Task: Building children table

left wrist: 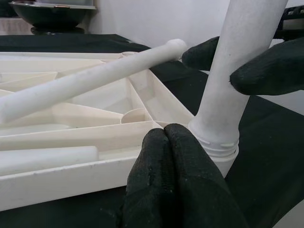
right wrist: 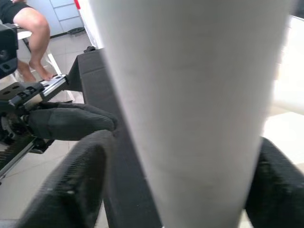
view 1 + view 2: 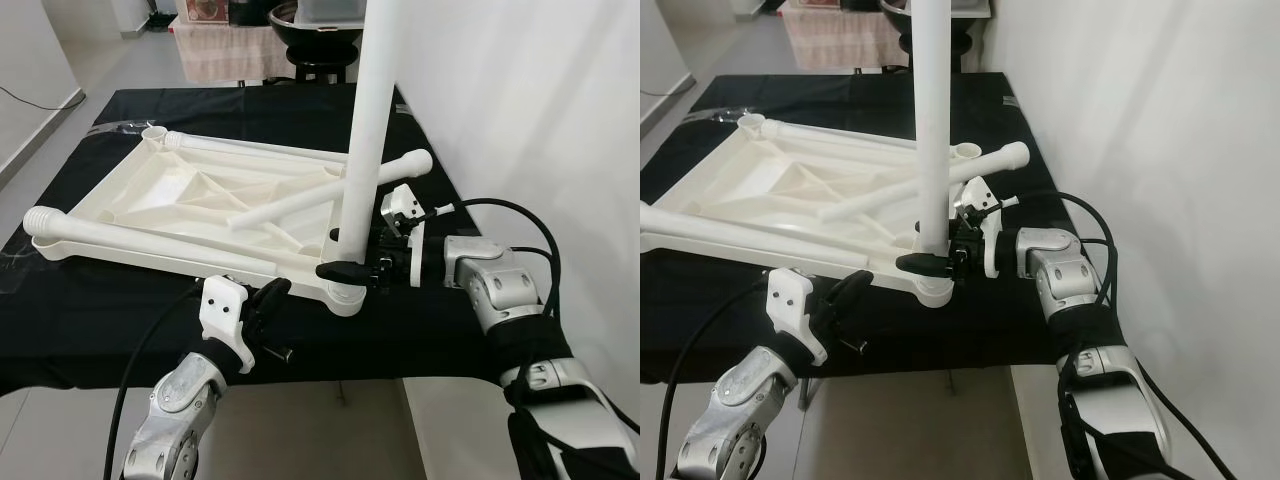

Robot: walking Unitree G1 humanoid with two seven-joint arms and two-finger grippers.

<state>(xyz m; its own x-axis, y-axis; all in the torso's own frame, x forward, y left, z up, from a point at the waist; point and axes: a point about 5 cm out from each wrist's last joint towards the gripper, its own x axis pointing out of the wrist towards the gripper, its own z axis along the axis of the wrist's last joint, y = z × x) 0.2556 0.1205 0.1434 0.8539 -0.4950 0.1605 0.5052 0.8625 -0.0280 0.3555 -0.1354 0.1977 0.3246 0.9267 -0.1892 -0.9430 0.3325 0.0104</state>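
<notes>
A white plastic tabletop [image 3: 175,195] lies upside down on the black-covered table [image 3: 120,310]. One white leg [image 3: 368,110] stands upright in the near right corner socket [image 3: 345,297]. My right gripper [image 3: 341,268] is open around this leg just above the socket, one finger on each side. A second leg [image 3: 300,200] lies slanted across the tabletop, and others lie along the far rim [image 3: 250,148] and the near left rim [image 3: 120,233]. My left gripper [image 3: 272,292] is shut with nothing in it, just in front of the tabletop's near rim, left of the socket.
A white wall [image 3: 520,100] runs close along the right of the table. A black stool with a bowl [image 3: 320,35] stands beyond the far edge. The table's front edge [image 3: 330,378] lies just below my grippers. A person's legs [image 2: 31,28] appear in the right wrist view.
</notes>
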